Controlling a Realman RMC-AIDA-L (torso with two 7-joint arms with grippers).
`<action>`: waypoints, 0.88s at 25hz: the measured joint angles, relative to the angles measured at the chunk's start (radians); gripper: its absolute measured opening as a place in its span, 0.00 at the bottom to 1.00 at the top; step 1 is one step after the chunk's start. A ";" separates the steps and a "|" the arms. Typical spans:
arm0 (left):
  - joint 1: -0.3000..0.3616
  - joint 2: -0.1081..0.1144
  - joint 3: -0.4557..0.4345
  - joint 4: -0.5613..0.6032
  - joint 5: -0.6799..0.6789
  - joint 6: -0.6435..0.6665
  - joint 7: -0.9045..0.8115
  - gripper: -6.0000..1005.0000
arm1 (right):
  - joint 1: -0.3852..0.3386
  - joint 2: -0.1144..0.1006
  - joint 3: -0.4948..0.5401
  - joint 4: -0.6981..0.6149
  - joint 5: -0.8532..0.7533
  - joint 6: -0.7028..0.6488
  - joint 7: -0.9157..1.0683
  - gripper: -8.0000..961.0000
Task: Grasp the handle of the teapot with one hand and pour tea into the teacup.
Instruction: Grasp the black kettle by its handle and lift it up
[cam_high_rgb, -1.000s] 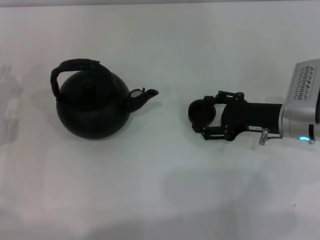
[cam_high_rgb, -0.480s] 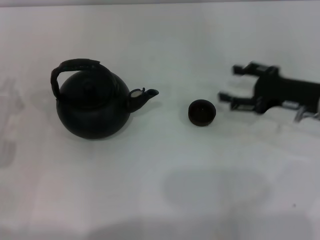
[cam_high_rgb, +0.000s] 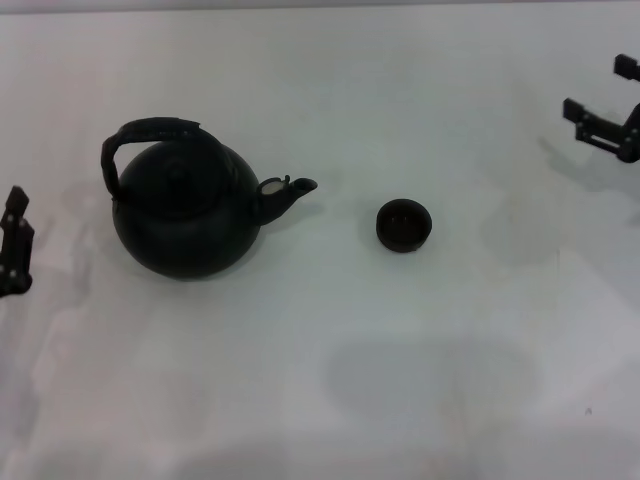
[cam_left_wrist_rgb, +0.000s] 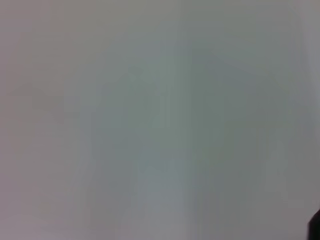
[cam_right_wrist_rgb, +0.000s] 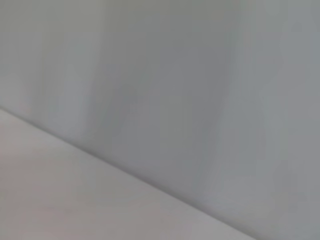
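Matte black and round-bodied, the teapot (cam_high_rgb: 185, 215) stands upright on the left half of the plain white worktop (cam_high_rgb: 330, 380), where it stood one second ago. Its dark arched hoop handle (cam_high_rgb: 140, 135) rises over the knobbed lid, untouched. The short pointed spout is directed toward the robot's right, at the small round dark handleless teacup (cam_high_rgb: 404, 225). Pot and cup lie on one line running across the worktop, left to right, with a bare gap between spout tip and cup.

Changes noted against the earlier frames: one second ago the right arm lay low across the worktop with its fingers around the teacup. Half a second ago those fingers had let go and stood beside the cup. Now the right gripper (cam_high_rgb: 603, 105) is well apart from the cup, at the far right edge of the head view, fingers spread wide and holding nothing. The teacup has not shifted and stands alone, mouth upward.

The left gripper (cam_high_rgb: 13, 243), not seen in the earlier frames, now shows at the left edge of the head view, near the teapot but clear of it. Only a part of it is visible; whether its fingers are apart or closed cannot be told.

Both wrist views show only a pale blurred surface; nothing in them can be identified.
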 joint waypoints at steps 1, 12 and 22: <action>0.009 0.000 0.000 -0.015 0.001 0.016 -0.001 0.19 | 0.000 -0.003 0.009 0.000 0.000 0.000 0.002 0.90; -0.073 0.008 0.001 -0.032 0.133 0.007 -0.106 0.60 | 0.004 -0.007 0.095 -0.013 0.006 0.001 -0.018 0.90; -0.115 0.006 0.001 -0.035 0.182 -0.062 -0.135 0.89 | -0.001 0.004 0.107 -0.014 0.008 -0.004 -0.029 0.90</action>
